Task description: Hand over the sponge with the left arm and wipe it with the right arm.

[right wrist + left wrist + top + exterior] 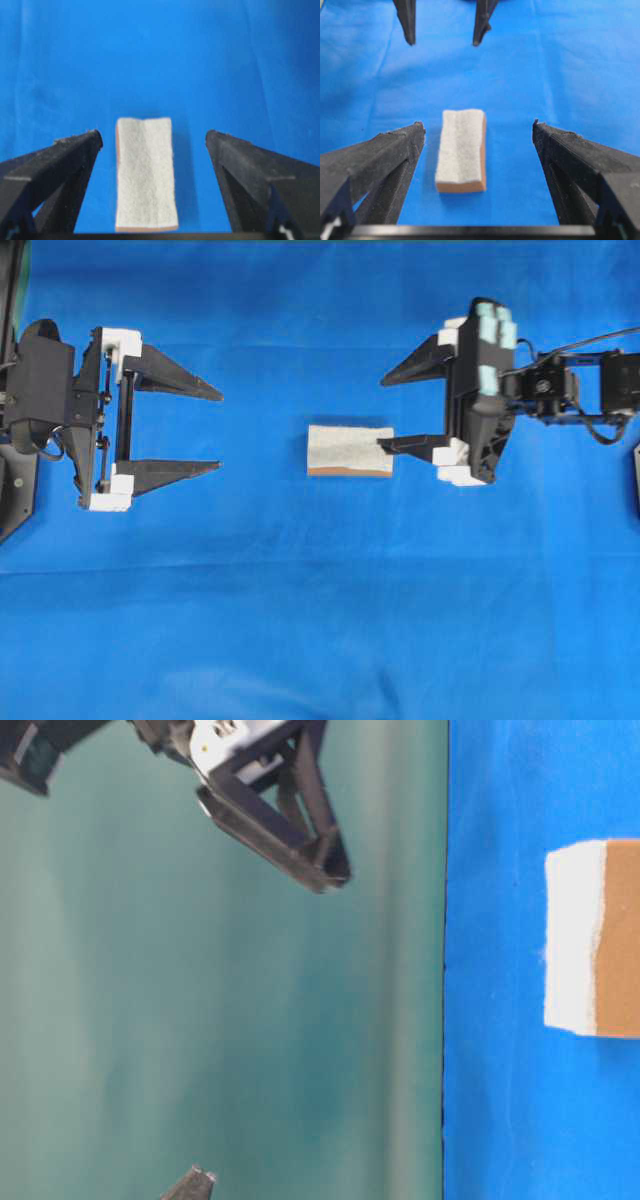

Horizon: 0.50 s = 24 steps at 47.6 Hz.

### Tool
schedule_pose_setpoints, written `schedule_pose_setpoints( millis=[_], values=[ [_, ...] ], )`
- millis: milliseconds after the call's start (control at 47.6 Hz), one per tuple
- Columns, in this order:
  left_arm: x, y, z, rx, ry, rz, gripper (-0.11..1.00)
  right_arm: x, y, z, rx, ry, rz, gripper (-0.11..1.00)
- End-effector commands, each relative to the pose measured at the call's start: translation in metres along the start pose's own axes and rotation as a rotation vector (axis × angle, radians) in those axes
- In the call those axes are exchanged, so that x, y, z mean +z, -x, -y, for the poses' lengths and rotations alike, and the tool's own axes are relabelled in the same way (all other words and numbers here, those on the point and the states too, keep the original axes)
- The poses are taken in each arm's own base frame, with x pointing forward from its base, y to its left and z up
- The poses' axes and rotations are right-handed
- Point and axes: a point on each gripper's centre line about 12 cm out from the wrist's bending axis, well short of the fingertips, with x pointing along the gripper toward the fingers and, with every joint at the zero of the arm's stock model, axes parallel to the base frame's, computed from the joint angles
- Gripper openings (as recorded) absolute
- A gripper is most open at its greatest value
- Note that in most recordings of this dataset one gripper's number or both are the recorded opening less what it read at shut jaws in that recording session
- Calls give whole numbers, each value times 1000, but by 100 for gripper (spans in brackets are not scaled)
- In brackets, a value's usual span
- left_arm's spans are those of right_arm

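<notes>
The sponge (350, 450) lies flat on the blue cloth at the middle, pale scouring side up, tan foam along its near edge. My left gripper (221, 430) stands open to its left, a clear gap away, and the sponge (461, 150) shows ahead between its fingers (478, 124). My right gripper (380, 413), with blue-green patches, is open on the right. One of its fingertips overlaps the sponge's right end from overhead. In the right wrist view the sponge (145, 172) lies between the spread fingers (154, 133), untouched. Nothing is held.
Blue cloth (320, 620) covers the table. In the table-level view, turned sideways, the sponge (592, 952) sits on the cloth, and black fingers (300, 830) hang against a green backdrop. The right arm's fingertips (410, 30) show far off in the left wrist view.
</notes>
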Motion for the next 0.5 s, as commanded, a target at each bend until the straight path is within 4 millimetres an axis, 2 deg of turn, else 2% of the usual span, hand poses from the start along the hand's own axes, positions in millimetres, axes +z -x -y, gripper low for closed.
schedule_pose_setpoints(
  millis=[0,315,483],
  values=[
    [7,0,0,1,-2,26,86,13,5,-1,4,4,64,74],
    [9,-1,0,2,1,29,86,11,5,-1,5,-2,63,74],
    [16,10,-1,4,15,64,86,12,24,-1,2,-8,94,74]
  ],
)
